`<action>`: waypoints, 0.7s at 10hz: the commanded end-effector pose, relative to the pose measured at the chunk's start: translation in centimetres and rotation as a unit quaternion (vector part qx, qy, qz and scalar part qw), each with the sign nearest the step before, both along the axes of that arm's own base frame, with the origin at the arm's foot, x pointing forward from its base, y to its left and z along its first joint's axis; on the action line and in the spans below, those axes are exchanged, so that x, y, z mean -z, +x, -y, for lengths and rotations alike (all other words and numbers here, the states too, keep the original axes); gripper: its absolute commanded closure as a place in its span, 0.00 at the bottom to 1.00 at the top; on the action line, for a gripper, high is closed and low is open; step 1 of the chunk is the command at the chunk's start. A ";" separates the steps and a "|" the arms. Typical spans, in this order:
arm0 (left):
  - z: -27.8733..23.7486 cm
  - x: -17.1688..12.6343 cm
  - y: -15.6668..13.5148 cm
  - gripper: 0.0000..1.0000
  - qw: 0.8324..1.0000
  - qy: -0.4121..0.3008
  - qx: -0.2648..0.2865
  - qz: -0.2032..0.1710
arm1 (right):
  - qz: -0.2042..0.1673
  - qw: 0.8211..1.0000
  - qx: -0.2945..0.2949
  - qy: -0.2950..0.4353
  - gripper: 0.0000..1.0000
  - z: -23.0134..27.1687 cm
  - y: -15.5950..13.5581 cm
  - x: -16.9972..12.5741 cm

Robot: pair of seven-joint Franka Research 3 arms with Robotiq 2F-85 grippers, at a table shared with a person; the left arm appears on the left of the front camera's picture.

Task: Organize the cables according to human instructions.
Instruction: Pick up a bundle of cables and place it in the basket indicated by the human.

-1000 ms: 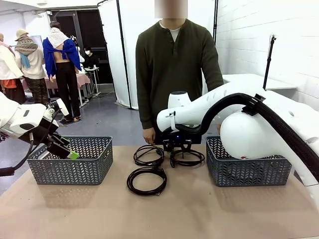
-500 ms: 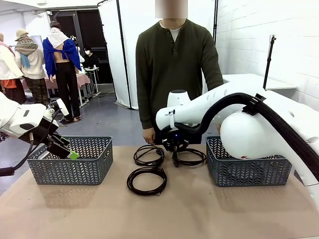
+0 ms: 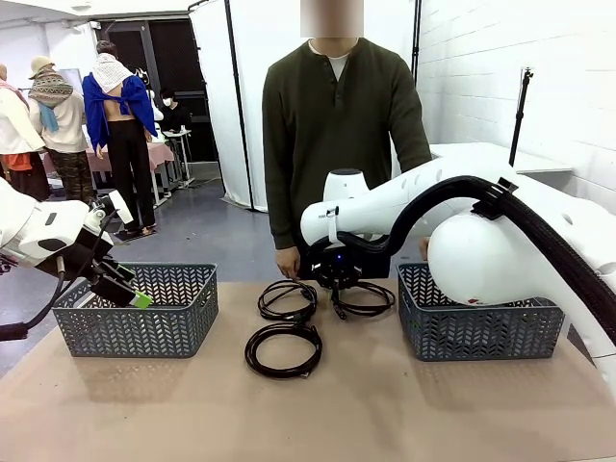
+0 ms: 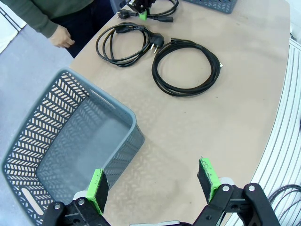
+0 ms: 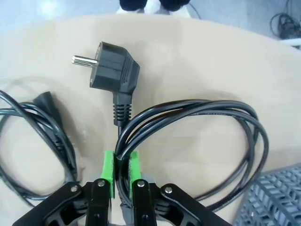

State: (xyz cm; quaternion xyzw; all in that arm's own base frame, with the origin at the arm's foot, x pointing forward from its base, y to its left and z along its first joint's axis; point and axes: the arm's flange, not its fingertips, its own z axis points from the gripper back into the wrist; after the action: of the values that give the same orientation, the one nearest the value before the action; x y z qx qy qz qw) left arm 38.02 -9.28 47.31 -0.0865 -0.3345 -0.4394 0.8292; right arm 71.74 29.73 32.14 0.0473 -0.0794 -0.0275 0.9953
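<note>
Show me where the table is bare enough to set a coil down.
Bare: near strip of the table; gaps from front coil to left basket and right basket. Crowded: far middle, around the right tool and its gripped coil.

The cables (image 3: 283,351) on the tan table (image 3: 385,414) are coloured black. The left basket (image 3: 135,327) and right basket (image 3: 481,337) on that table are coloured grey-blue and patterned with chevron cut-outs. The right gripper (image 5: 121,162) is coloured black, its pads (image 5: 109,165) bright green.

Right tool (image 5: 121,164) now tight on right-hand cable (image 5: 202,107)
</note>
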 end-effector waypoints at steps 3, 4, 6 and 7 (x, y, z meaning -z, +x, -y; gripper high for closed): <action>-0.2 0.2 0.2 0.00 1.000 -0.004 0.000 0.000 | 0.019 0.997 -0.078 -0.006 1.00 -1.2 -1.6 -6.3; -0.2 0.2 0.2 0.00 1.000 -0.004 0.000 0.000 | 0.011 0.993 -0.119 0.003 1.00 -1.7 -2.2 -7.8; -0.2 0.2 0.2 0.00 1.000 -0.004 0.000 0.000 | 0.001 0.970 -0.245 0.002 1.00 -2.0 -4.1 -10.5; -0.2 0.2 0.2 0.00 1.000 -0.004 0.000 0.000 | 0.008 0.949 -0.314 -0.032 1.00 -1.5 -5.6 -12.0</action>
State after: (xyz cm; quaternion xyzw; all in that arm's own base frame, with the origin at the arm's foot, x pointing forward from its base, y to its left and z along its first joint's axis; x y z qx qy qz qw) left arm 38.02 -9.28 47.31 -0.0866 -0.3345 -0.4394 0.8292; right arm 67.33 33.13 43.40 0.0569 -0.0766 0.2199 0.9708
